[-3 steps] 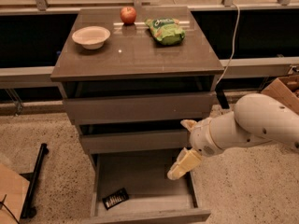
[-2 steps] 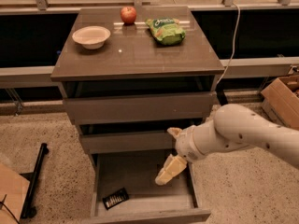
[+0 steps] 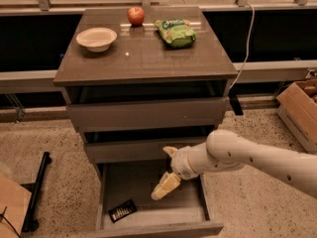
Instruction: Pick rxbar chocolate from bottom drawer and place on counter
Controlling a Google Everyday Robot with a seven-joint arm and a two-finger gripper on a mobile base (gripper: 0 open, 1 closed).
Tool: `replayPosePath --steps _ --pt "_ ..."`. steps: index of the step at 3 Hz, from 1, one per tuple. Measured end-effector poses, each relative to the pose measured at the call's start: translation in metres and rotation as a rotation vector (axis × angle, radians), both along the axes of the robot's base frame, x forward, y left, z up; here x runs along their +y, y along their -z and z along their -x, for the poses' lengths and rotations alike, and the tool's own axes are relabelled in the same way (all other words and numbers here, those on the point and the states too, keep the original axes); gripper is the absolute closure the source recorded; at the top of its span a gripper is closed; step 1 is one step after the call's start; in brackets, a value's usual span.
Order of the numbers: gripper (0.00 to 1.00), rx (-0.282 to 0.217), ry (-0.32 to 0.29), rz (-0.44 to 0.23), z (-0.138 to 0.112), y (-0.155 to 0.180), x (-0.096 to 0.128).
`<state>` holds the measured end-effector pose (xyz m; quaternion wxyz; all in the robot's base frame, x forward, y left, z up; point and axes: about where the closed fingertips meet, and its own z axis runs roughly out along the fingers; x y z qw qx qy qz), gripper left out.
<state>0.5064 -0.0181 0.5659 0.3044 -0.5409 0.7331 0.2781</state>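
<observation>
Hovering above bottom drawer, fingers stand apart from rxbar chocolate.

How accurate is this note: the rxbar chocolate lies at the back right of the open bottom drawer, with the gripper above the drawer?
One error: the camera view shows the rxbar chocolate at the front left of the open bottom drawer, not the back right. The gripper, open, is indeed above the drawer.

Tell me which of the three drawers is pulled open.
The bottom drawer: it alone is pulled out, showing the rxbar chocolate on its floor, with the open gripper hovering over it. The middle drawer and top drawer are pushed in.
</observation>
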Motion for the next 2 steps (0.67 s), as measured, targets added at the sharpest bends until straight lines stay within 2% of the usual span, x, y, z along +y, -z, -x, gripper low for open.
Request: replayPosePath --steps 1,2 --pt "0.00 0.027 0.000 -0.015 0.003 0.017 0.003" --pt "0.00 0.029 0.026 -0.021 -0.002 0.033 0.006"
